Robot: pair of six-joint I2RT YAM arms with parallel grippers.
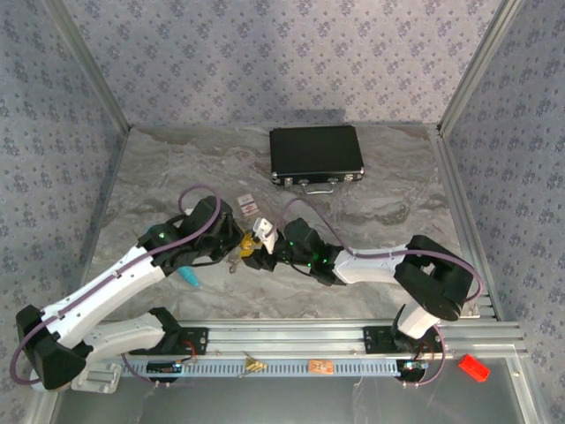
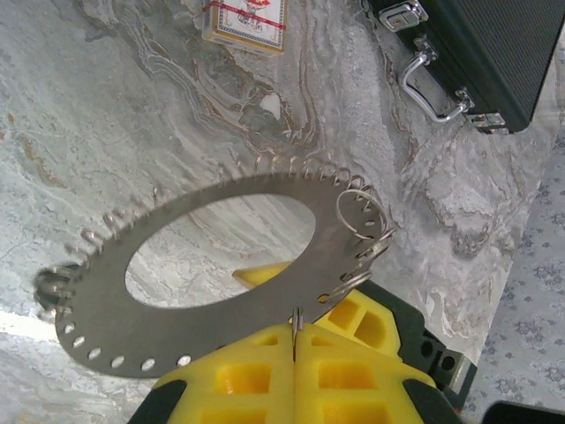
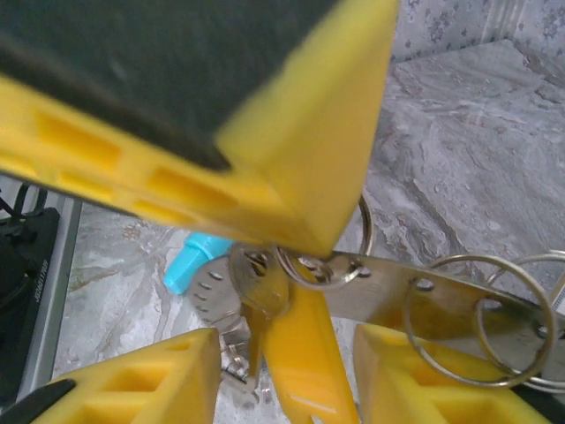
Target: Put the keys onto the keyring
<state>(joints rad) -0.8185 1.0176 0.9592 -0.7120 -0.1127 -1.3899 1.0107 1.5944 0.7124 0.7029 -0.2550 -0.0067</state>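
On the marble-patterned table (image 1: 177, 168) the left arm reaches in from the near left corner toward the middle, with a small light-blue thing (image 1: 189, 278) lying on the table just beside it; the left gripper (image 2: 296, 340) has its yellow fingers pressed together on the near edge of the keyring (image 2: 97, 305), a flat grey metal ring with a wide oval hole, small holes along its rim and thin wire loops hanging from them; the keyring is held up off the table, tilted, at the middle of the table where the two grippers meet; just right of it the key (image 3: 300, 371) stands with its blade down between the two fingers of the right gripper (image 3: 287, 331) and its round metal head up against a wire loop on the keyring; those fingers stand apart on either side of the blade, and I cannot tell whether they are pinching it; a red-and-white box of playing cards lies on the table just beyond the grippers; further back and to the right a black case (image 1: 316, 154) lies flat with its handle toward the arms; the right arm comes in from the near right, and a small red thing (image 1: 473, 367) sits past its base at the near right corner
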